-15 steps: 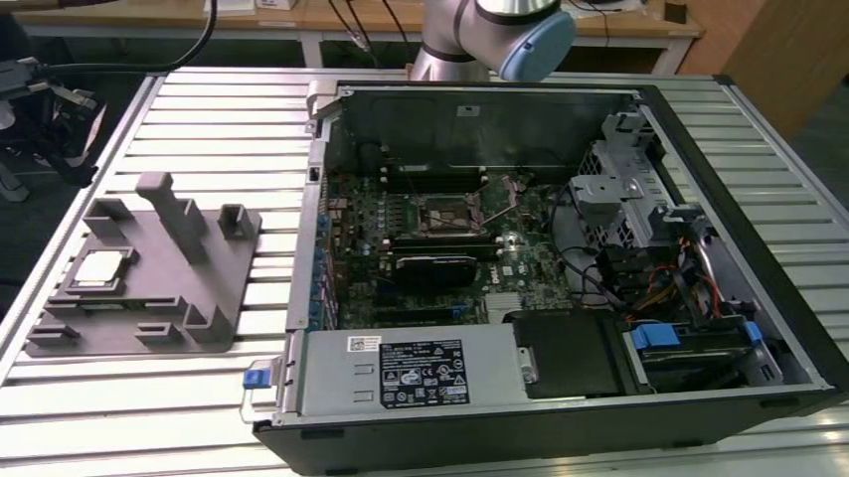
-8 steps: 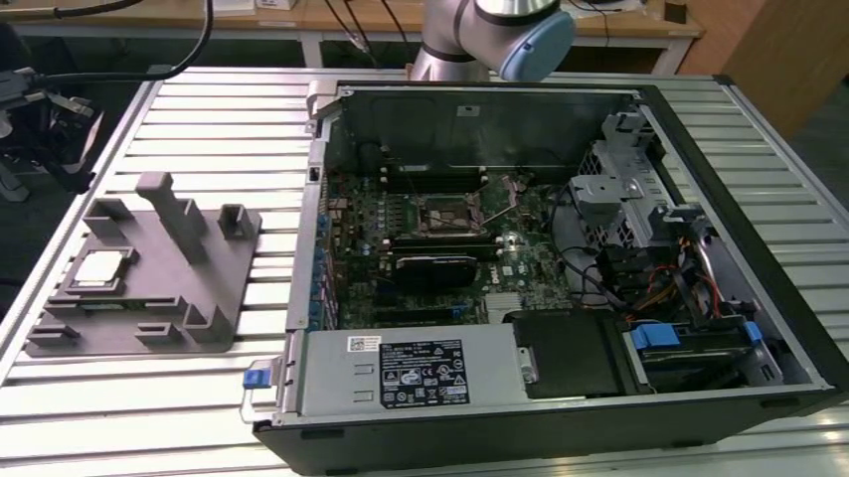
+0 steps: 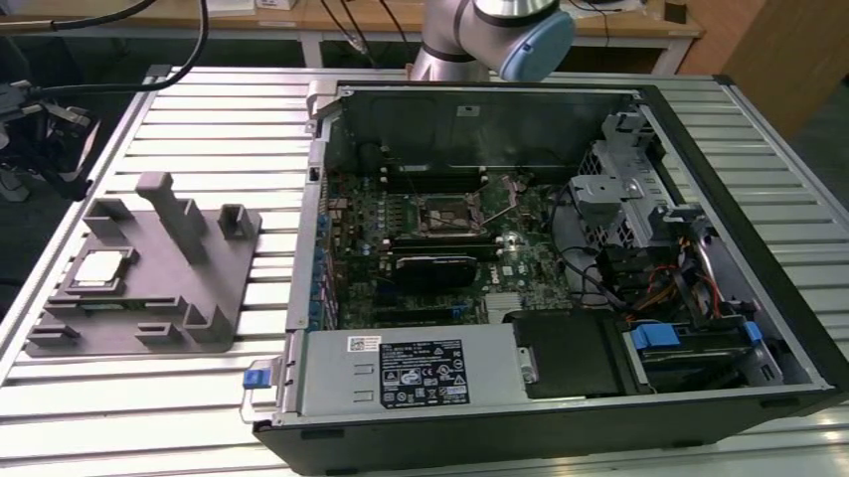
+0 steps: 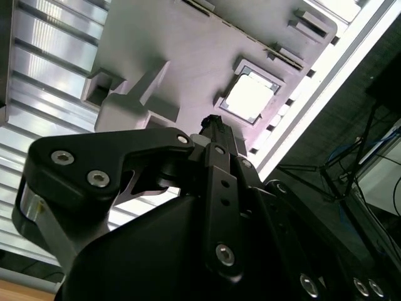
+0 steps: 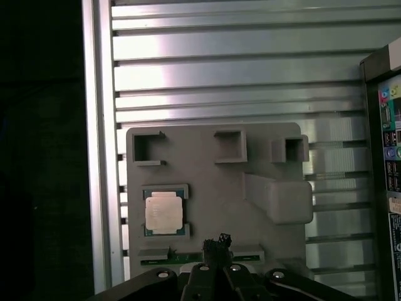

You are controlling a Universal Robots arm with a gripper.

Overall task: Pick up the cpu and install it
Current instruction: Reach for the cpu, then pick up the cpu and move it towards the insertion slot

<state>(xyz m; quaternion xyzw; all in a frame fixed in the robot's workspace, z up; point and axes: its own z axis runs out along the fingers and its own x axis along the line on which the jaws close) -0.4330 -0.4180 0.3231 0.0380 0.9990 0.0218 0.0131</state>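
Silver-topped square cpu (image 5: 164,212) sits in grey plastic tray (image 5: 213,188) near clenched, empty black gripper (image 5: 217,242); off-centre contact could scratch it.

Silver cpu (image 3: 101,269) flat in grey holder (image 3: 149,285)

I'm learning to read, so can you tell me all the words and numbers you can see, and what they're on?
Black label on the power supply: print too small to read.
White sticker beside it: too small to read.
Top of the cpu: marks too faint to read.
Coloured signs on the computer case: blurred.
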